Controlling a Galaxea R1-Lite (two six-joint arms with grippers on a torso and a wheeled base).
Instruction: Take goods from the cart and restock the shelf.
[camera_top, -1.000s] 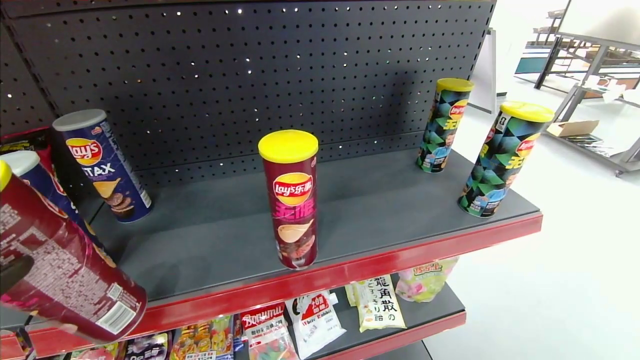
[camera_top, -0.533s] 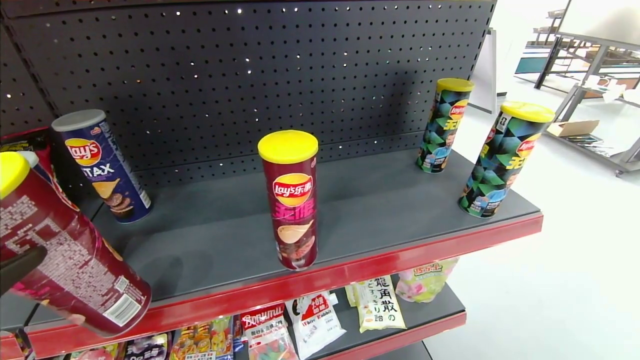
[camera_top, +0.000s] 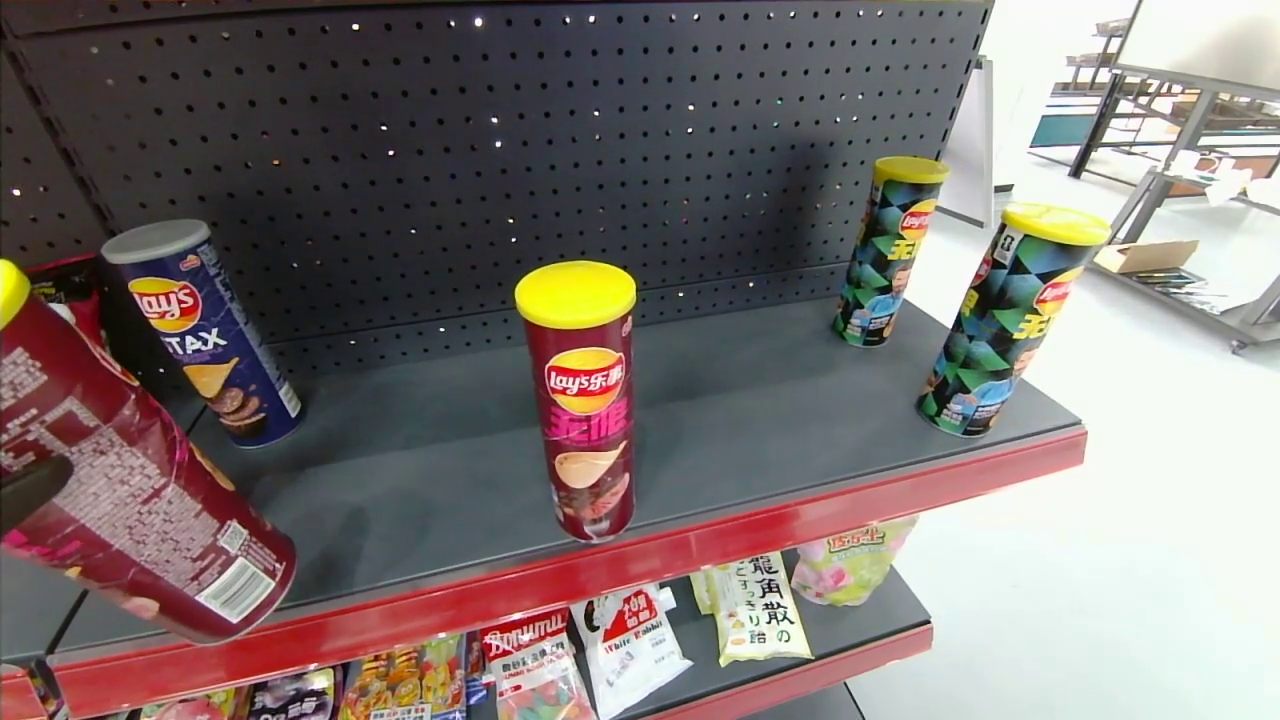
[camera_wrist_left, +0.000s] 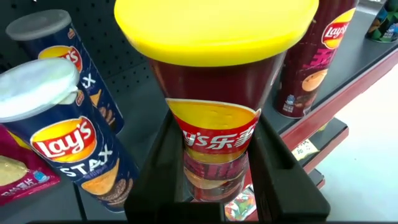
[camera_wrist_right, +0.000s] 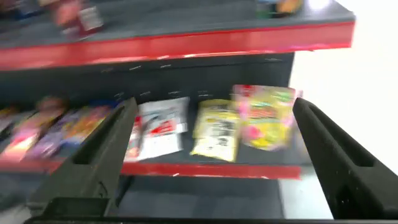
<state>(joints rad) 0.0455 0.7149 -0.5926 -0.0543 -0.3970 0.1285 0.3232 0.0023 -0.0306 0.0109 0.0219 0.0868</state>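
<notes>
- The left gripper (camera_wrist_left: 217, 163) is clamping its two dark fingers (camera_wrist_left: 163, 158) on either side of a dark red chip can (camera_top: 130, 480) with a yellow lid, gripping it around the lower body
- That held can is tilting over the left front part of the upper shelf (camera_top: 750, 400), with its lid leaning up and to the left and its barcode end sitting low near the red front edge; whether the base is touching the shelf cannot be told
- A blue can (camera_top: 200, 330) with a grey lid is standing upright behind the held can, near the pegboard back (camera_top: 500, 150)
- A second blue can (camera_wrist_left: 68, 137) with a white lid is standing just beside the held can
- A matching red can (camera_top: 585, 400) is standing upright at the middle of the shelf, close to the front edge
- Two patterned cans with yellow lids are standing at the right end, one at the back (camera_top: 890, 250) and one at the front corner (camera_top: 1010, 320)
- The right gripper (camera_wrist_right: 214, 155) is hanging with its fingers spread wide and nothing between them, facing the lower shelf (camera_top: 880, 600), where snack bags (camera_top: 750, 610) are lying in a row
</notes>
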